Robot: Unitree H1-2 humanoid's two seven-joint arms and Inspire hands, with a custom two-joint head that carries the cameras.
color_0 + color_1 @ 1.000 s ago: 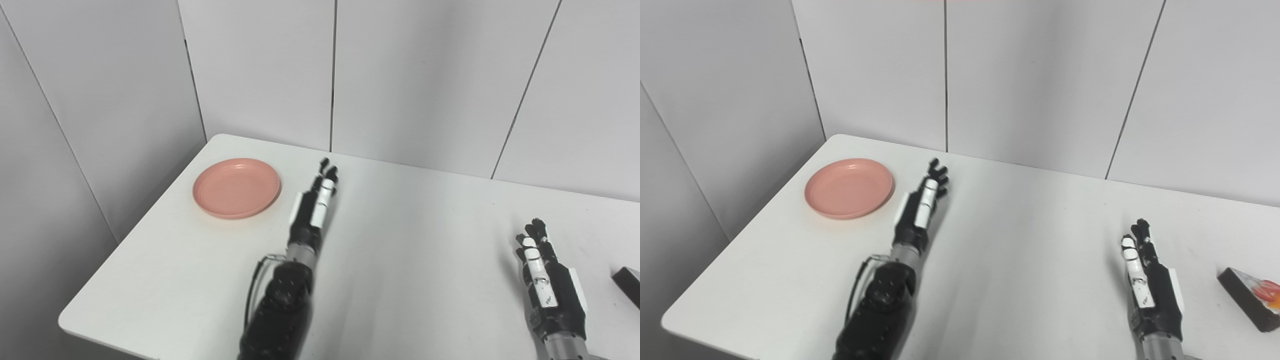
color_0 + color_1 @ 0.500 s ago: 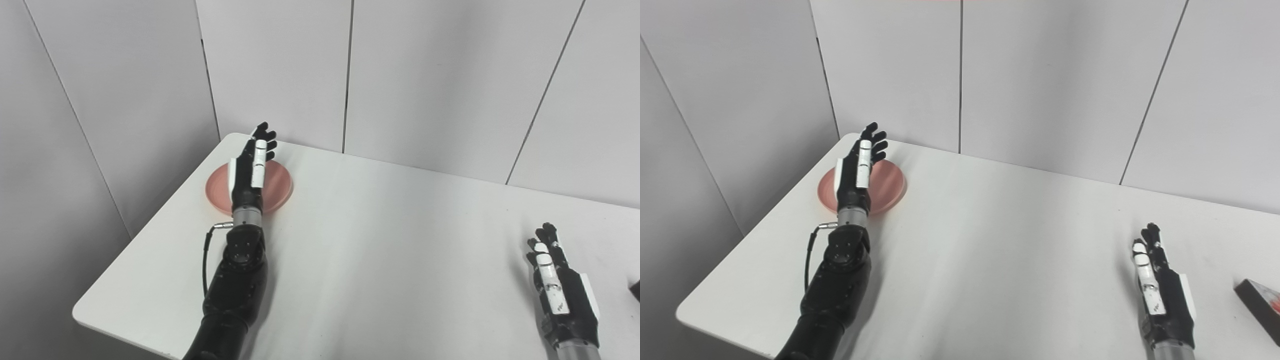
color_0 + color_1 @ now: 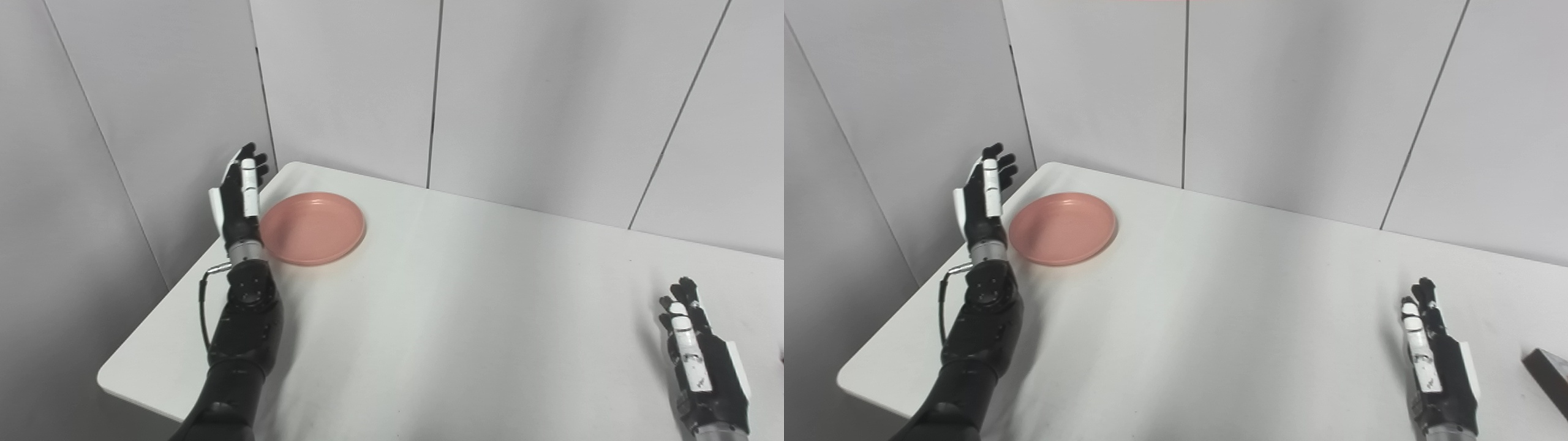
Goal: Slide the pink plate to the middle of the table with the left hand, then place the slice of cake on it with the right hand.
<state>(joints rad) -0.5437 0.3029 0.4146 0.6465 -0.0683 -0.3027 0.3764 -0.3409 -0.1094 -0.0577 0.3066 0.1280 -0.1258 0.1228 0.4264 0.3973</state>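
A: What is the setting?

B: Pale grey wall panels (image 3: 343, 92) stand behind a white table (image 3: 465, 306), whose far left corner is rounded.

A: Where is the pink plate?

B: The pink plate (image 3: 312, 228) lies flat near that far left corner, well left of the table's middle, with nothing on it.

A: And the left hand?

B: The left hand (image 3: 237, 195) is raised just beside the plate's left rim, at the table's left edge. Its fingers (image 3: 247, 177) point up and away, slightly bent and spread apart, holding nothing. I cannot tell whether it touches the rim.

A: The right hand?

B: The right hand (image 3: 1438, 361) lies low over the table at the near right, fingers stretched forward, holding nothing.

A: Is the cake visible?

B: Only a dark corner of the slice of cake (image 3: 1549, 372) shows at the right edge in the right eye view, on the table, apart from the right hand.
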